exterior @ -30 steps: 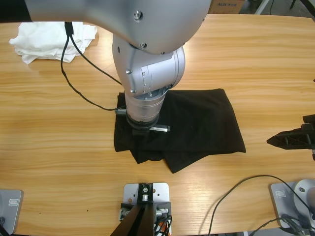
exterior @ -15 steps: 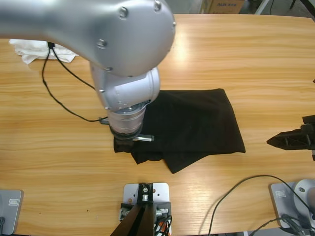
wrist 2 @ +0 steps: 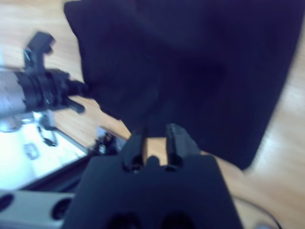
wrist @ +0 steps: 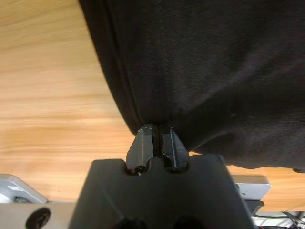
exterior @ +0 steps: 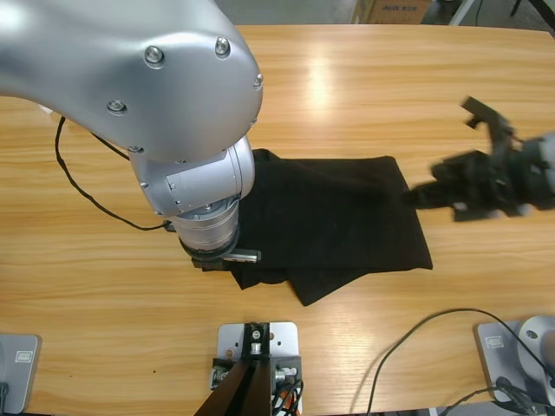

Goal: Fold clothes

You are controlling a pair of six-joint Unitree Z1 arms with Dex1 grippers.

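Fingers (wrist: 156,138) of the left gripper (wrist: 156,135) were shut and empty at the black polo shirt's (exterior: 347,217) left edge, which had stayed in place on the tabletop (exterior: 364,95). At right, the right gripper (wrist 2: 155,136), fingers narrowly parted and empty, had been swung in toward the shirt's right edge, suggesting a two-armed fold.

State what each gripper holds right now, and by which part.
The left gripper is shut and holds nothing, at the black shirt's corner nearest that arm. The right gripper holds nothing; it is open, above the shirt.
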